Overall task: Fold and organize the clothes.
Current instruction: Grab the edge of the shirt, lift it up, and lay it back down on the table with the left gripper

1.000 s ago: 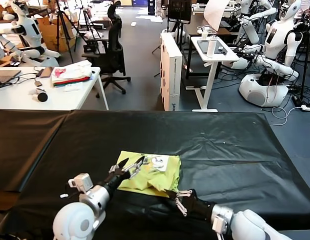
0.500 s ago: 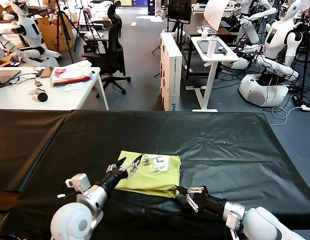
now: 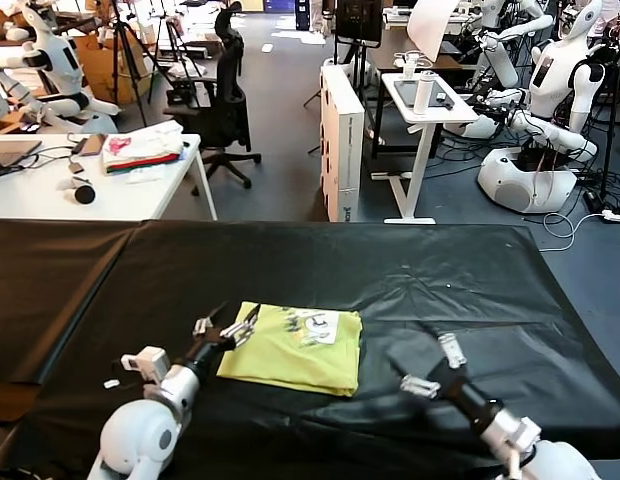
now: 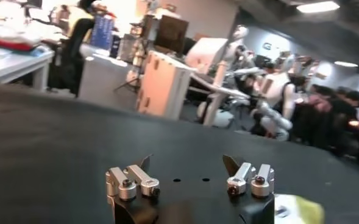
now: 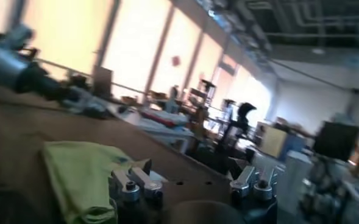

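Note:
The lime yellow-green T-shirt (image 3: 295, 348) lies folded into a flat rectangle on the black table (image 3: 450, 280), with a white print showing near its far edge. My left gripper (image 3: 229, 323) hovers open at the shirt's left edge, holding nothing. My right gripper (image 3: 431, 365) is open and empty, apart from the shirt on its left. In the left wrist view the open gripper (image 4: 187, 164) points over bare black cloth, and a corner of the shirt (image 4: 296, 210) shows. In the right wrist view the shirt (image 5: 81, 173) lies beside the open gripper (image 5: 188, 173).
Behind the black table stand a white desk (image 3: 50, 195) with a white, pink and red fabric pile (image 3: 140, 148), an office chair (image 3: 218, 110), a white cabinet (image 3: 342, 140) and other robots (image 3: 550, 110). The table's front edge is close to both arms.
The right gripper has opened, let go of the shirt's near edge and drawn off to the right. The shirt now lies flat. The left gripper slid back to the left.

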Controlling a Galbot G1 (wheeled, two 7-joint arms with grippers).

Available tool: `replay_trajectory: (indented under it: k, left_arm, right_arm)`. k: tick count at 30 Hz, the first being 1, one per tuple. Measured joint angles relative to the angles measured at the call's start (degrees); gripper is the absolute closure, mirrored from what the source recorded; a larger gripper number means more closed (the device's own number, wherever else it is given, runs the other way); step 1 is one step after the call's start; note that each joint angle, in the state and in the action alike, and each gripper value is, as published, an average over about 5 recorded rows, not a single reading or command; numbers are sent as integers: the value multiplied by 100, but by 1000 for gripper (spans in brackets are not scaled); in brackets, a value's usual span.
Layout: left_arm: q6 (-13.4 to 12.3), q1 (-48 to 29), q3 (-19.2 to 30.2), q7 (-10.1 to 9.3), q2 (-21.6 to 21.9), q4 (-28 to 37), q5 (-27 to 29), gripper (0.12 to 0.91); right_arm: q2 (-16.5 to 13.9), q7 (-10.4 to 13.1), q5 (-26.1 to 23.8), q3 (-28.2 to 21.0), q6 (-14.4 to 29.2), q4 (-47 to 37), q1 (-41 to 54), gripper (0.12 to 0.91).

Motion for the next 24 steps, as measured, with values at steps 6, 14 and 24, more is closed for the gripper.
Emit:
replay_trajectory:
  k: [6, 14, 24]
  left_arm:
    - [-207, 140, -26, -8, -217, 232, -11, 123]
    - [-292, 305, -144, 36, -470, 296, -183, 123]
    - [-320, 356, -234, 147, -550, 481, -524, 123]
  right_arm:
    - [228, 514, 783, 691, -615, 328, -222, 118]
    - [292, 572, 979, 945, -728, 480, -288, 118]
    - [314, 552, 1014, 987, -734, 561, -298, 118]
